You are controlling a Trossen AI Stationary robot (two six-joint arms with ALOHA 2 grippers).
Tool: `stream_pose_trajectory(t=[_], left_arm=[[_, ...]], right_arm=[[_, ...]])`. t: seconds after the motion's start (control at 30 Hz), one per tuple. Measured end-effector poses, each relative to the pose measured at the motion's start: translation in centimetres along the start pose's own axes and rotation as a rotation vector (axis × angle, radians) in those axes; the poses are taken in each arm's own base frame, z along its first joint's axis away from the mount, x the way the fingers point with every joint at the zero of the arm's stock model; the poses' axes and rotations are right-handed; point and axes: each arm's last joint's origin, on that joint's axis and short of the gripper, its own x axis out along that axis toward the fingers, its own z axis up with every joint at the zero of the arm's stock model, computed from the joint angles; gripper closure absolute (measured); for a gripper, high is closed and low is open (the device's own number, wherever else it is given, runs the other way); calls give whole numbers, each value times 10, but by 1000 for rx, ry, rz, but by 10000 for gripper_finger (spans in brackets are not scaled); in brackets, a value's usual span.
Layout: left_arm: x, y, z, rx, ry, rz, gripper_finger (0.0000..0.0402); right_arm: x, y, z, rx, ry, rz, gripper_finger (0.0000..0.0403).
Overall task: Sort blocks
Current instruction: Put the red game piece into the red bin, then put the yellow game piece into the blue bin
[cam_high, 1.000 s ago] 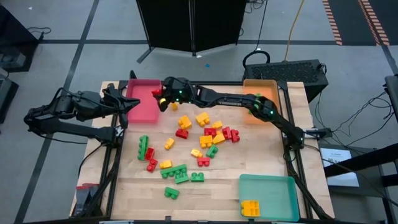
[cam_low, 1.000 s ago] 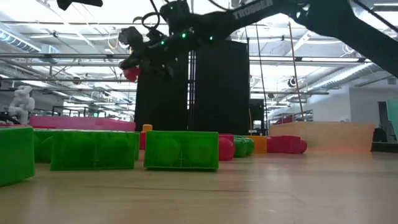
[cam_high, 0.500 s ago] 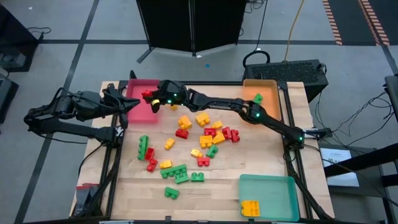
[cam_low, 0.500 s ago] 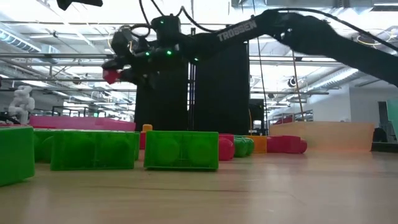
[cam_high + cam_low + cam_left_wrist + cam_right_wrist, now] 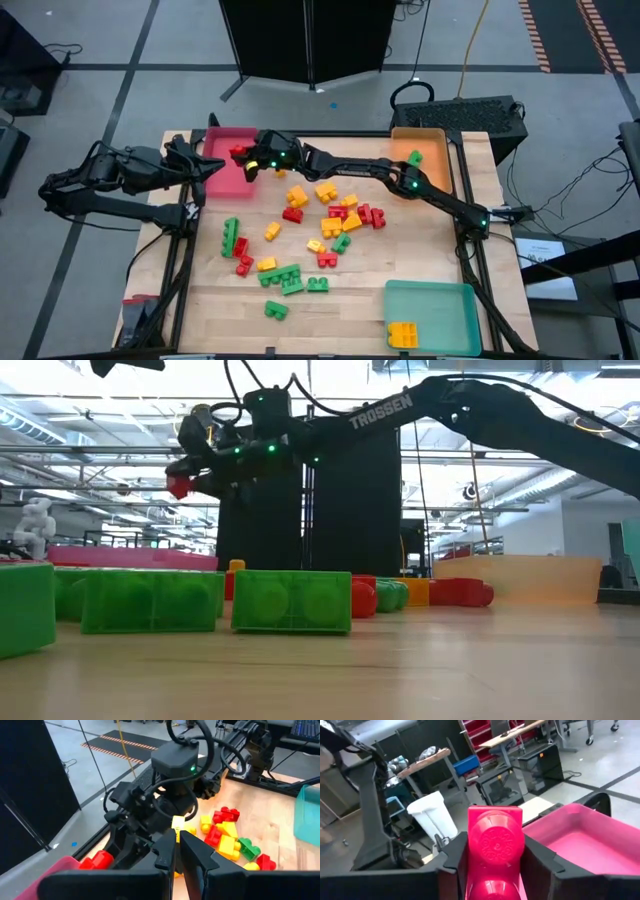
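My right gripper [image 5: 243, 156] reaches from the table's right across to the red tray [image 5: 225, 175] at the far left and is shut on a red brick [image 5: 237, 152]. The brick also shows in the low view [image 5: 180, 487], the right wrist view [image 5: 495, 845] and the left wrist view [image 5: 97, 861]. The other red, yellow and green bricks [image 5: 320, 215] lie scattered on the tabletop. My left gripper [image 5: 200, 165] waits at the table's left edge beside the red tray, its fingers [image 5: 192, 852] shut and empty. My right gripper pinches the red brick by two opposite sides [image 5: 471, 855] between its two fingers [image 5: 451, 862]. The fingers come roughly level from the table's right. A round stud [image 5: 495, 842] faces back toward the wrist. The brick is lifted clear, high over the red tray's right part.
An orange tray [image 5: 432, 140] stands at the far right with a small green piece [image 5: 414, 157] in it. A teal tray [image 5: 440, 300] at the near right holds yellow bricks [image 5: 402, 333]. Green bricks [image 5: 290, 600] lie close to the low camera.
My right gripper has carried the red brick toward the table's left edge, from the red tray's right edge to a little further over it, and has then held nearly still. The brick stays in its fingers, clear of the table.
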Motion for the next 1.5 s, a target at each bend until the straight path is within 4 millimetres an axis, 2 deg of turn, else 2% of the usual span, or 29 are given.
stream_pose_trajectory(t=[0.13, 0.43, 0.73, 0.8, 0.93, 1.03, 1.13, 1.3, 1.4, 1.5], left_arm=[[0, 0, 0, 0, 0, 1, 371], [1, 0, -1, -19, 10, 8, 371], [1, 0, -1, -20, 10, 8, 371], [1, 0, -1, -20, 10, 8, 371], [1, 0, -1, -20, 10, 8, 371], [1, 0, -1, -20, 10, 8, 371], [1, 0, -1, -20, 10, 7, 371], [1, 0, -1, -19, 10, 7, 371], [1, 0, -1, -10, 10, 7, 371], [1, 0, -1, 8, 11, 7, 371]], right_arm=[[4, -7, -11, 13, 2, -1, 286], [15, -14, -56, 113, 37, 25, 286], [16, -12, -56, 50, 24, 35, 286], [16, -10, -54, 49, 40, 30, 264], [16, -9, -55, 46, 81, 10, 168], [16, -10, -55, 47, 95, 2, 136], [16, -9, -54, 48, 87, 11, 136], [14, -4, -45, 4, 127, 118, 160], [1, 6, -22, -152, 251, 80, 172], [-26, 16, 20, -370, 353, -71, 179]])
